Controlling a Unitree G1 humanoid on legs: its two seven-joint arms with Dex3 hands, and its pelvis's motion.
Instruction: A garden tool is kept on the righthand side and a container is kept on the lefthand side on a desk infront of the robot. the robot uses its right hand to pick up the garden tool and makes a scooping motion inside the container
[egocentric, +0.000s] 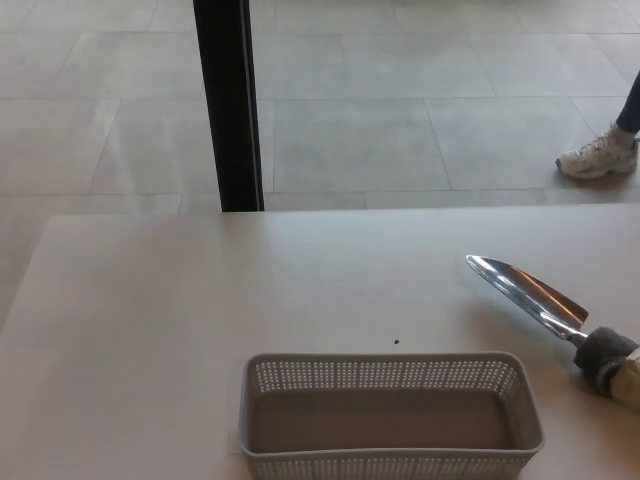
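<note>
A pale table (150, 320) stands on a grey tiled floor (400, 130), with a black post (228, 100) behind it. A perforated basket (390, 418) sits near centre. The trowel (530, 297) lies right; no robot hand shows. A person's shoe (598, 157) appears far right.

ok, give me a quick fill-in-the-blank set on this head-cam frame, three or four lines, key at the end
1. The basket with perforated walls holds ____.
2. The trowel lies on the table to the robot's ____ of the basket.
3. The trowel's metal blade is ____ the basket, not touching it.
4. On the floor at the top right corner, a person's ____ shows.

Missing words: nothing; right; apart from; shoe
</note>
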